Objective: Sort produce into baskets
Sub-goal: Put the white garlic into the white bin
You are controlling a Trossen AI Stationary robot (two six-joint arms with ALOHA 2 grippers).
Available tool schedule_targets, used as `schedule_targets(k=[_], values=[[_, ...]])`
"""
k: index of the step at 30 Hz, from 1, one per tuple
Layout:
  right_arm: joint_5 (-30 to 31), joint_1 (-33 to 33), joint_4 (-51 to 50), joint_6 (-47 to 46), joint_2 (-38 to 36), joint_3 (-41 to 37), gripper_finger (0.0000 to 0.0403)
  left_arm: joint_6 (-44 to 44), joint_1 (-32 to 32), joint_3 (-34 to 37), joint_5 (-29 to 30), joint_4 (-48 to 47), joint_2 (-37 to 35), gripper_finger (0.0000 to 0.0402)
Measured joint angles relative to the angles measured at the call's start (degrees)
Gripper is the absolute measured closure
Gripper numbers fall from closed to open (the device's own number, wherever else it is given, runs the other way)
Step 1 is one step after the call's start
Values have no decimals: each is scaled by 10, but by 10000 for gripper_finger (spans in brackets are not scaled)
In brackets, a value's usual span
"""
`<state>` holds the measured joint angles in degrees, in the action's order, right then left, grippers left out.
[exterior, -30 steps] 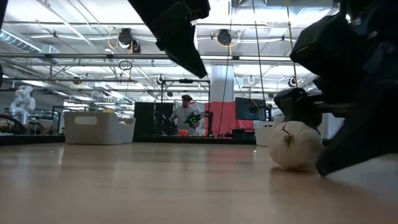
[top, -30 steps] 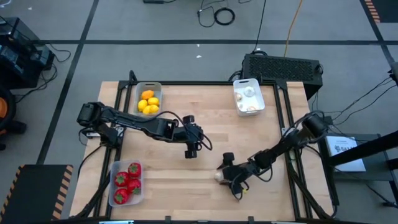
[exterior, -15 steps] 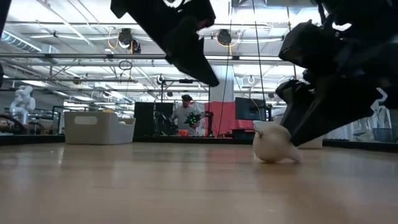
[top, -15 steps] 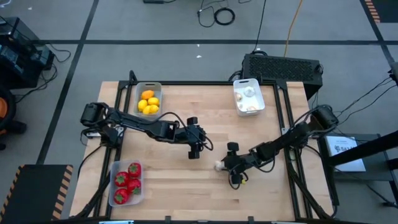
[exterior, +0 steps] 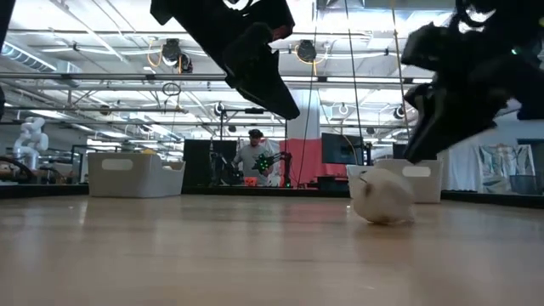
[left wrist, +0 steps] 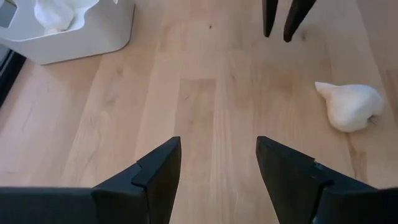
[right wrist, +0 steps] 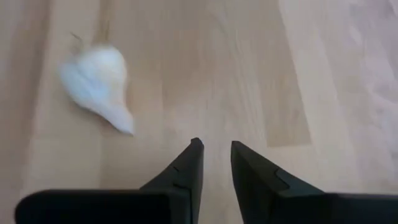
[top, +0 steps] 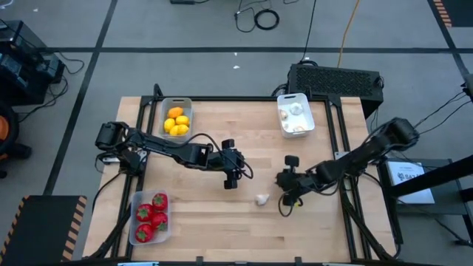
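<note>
High view: one loose garlic bulb (top: 261, 199) lies on bare desk (top: 310, 222), between the two arms and well apart from all three baskets. Grey basket (top: 176, 117) holds the yellow pieces (top: 177, 122), clear basket (top: 150, 217) the red pieces (top: 151, 214), white basket (top: 295, 114) other whitish bulbs (top: 297, 118). So the white basket is the likely home for the stray.

Right end effector (top: 285, 198) sits just beside the bulb, on the side away from the left arm, not around it. Right wrist view: its fingers (right wrist: 186, 171) are nearly together with only a thin gap, nothing between them; bulb off to one side, blurred. Left end effector (top: 233, 177) hovers near, jaws apart and empty.

Handling, judged: the bulb looks light, rounded, papery-skinned, with a pointed stem end. Likely to roll or skid if nudged on one side. Firm enough for a pinch, though the skin may flake. Best hold: across the fat body, not the tapered tip, fingers opened wide first and centred over it.

View differences:
- Low view shows the bulb resting on the desk with the right fingers above and beside it; the gap is clear here, hard to judge from overhead.
- Left wrist view shows the bulb's stem point and the right fingers' tips near it.
- Only the high view shows all three baskets and which holds what.
</note>
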<state>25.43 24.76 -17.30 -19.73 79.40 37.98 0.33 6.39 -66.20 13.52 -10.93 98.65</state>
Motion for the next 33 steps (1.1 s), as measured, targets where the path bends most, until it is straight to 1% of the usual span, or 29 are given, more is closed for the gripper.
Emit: schedule_targets(k=[2, 4, 7, 10, 13, 17, 21, 24, 27, 31, 33], values=[[-10, 0, 17, -9, -9, 0, 331, 0, 0, 0, 0, 0, 0, 185], [-48, 2, 48, -4, -10, 0, 328, 0, 0, 0, 0, 0, 0, 185], [-77, 11, 96, 18, -5, 0, 308, 0, 0, 0, 0, 2, 0, 185], [-78, 20, 147, 40, 13, 1, 275, 0, 0, 0, 0, 6, 0, 185], [-78, 21, 194, 56, 43, 1, 232, 0, 0, 0, 0, 8, 0, 185], [-83, 17, 197, 55, 89, 1, 175, 0, 0, 0, 0, 11, 0, 185], [-117, 1, 188, 55, 124, 0, 139, 0, 0, 0, 0, 12, 0, 185], [-124, -7, 199, 59, 141, 1, 126, 0, 0, -1, 0, 17, 3, 185], [-132, -13, 204, 64, 160, 2, 123, 0, 0, -1, 0, 16, 7, 185], [-171, -19, 226, 67, 184, 2, 131, 0, 0, -1, -2, 11, 18, 185], [-175, -20, 241, 76, 189, 2, 143, 0, 0, -1, -3, 23, 24, 185]])
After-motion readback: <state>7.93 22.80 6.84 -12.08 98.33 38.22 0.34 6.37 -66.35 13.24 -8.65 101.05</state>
